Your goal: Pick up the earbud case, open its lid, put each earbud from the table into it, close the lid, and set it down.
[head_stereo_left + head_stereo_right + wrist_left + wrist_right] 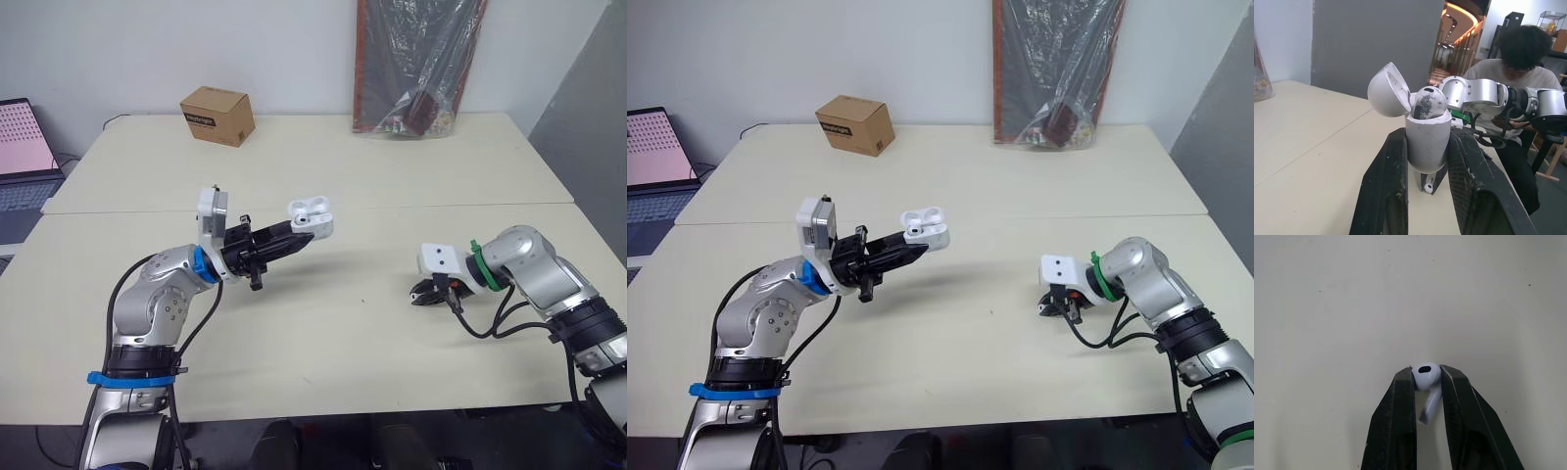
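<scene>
The white earbud case [1426, 142], its rounded lid [1388, 90] hinged open, is clamped between the two black fingers of the left gripper [306, 227], raised clear of the table [343, 333]. One white earbud [1430, 102] sits in the case, its head showing above the rim. The second earbud [1426, 373] is pinched by its head in the right gripper [1428, 381], stem between the fingers, close over the tabletop

The earbud case [1425, 142] is smooth white plastic, smudged grey inside its lid, the earbud [1426, 377] glossy white plastic, the left pincer [1428, 147] matt black with scuffed fingers [1386, 196], the counter [1352, 308] matt cream, and the box [217, 116] at eleven o'clock plain brown cardboard.
</scene>
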Robot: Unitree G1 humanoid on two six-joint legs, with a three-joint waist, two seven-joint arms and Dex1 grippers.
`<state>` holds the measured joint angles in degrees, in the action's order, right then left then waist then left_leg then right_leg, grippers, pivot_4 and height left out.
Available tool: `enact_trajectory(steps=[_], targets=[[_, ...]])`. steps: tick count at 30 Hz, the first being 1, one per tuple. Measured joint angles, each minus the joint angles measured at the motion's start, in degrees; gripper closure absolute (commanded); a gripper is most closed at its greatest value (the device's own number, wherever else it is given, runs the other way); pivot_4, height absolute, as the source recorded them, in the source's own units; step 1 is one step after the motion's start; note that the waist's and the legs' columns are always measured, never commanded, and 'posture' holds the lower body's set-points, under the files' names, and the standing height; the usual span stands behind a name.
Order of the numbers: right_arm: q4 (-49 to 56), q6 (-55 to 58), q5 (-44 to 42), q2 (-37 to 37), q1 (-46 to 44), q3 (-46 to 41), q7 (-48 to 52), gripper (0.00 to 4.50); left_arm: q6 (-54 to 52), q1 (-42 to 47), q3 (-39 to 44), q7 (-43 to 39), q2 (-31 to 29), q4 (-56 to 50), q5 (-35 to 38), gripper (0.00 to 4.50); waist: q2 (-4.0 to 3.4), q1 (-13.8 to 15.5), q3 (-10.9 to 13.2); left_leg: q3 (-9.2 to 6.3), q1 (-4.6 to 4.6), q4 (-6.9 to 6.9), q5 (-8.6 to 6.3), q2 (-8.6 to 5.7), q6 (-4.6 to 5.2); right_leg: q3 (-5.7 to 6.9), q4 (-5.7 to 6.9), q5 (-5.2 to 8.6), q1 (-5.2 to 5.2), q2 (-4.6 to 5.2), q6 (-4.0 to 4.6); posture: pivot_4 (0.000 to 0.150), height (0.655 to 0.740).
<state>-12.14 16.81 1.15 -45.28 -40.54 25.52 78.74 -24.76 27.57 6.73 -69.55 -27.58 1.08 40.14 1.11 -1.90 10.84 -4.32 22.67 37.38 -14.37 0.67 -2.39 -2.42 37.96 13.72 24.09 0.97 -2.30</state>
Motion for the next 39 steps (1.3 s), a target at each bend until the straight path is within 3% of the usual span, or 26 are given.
enact_trajectory(steps=[5,13,26,39], targets=[[0.1,0.0,0.5,0.1,0.0,0.0,0.0,2.1,-0.1,0.0,-0.1,-0.2,0.0,-0.3,0.0,3.78,0.0,0.0,0.0,0.0,0.01,0.13,0.0,0.0,0.0,0.0,0.03,0.0,-0.02,0.0,0.0,0.15,0.74],[5.7,8.4,4.3,-0.6,-0.3,1.1,0.6,2.1,-0.2,0.0,-0.2,-2.1,-0.4,-0.2,0.0,3.78,0.0,0.0,0.0,-0.02,0.08,0.37,-0.01,0.0,0.0,0.0,0.06,0.0,-0.05,0.0,-0.01,0.15,0.74],[15.5,24.8,16.0,-0.7,-5.6,10.3,1.3,2.1,-0.1,1.2,-0.6,-3.7,-0.8,1.6,-0.1,3.78,0.0,0.1,0.0,-0.05,0.12,0.45,-0.01,-0.01,0.0,0.03,0.05,0.0,-0.05,0.0,-0.02,0.15,0.74],[20.0,38.1,22.1,2.6,-11.1,19.5,3.4,2.1,0.1,1.3,-0.8,-3.6,-0.6,1.6,-0.1,3.78,0.0,0.0,0.0,-0.07,0.12,0.44,-0.01,0.0,0.0,0.04,0.08,0.0,-0.02,-0.01,-0.01,0.15,0.74]])
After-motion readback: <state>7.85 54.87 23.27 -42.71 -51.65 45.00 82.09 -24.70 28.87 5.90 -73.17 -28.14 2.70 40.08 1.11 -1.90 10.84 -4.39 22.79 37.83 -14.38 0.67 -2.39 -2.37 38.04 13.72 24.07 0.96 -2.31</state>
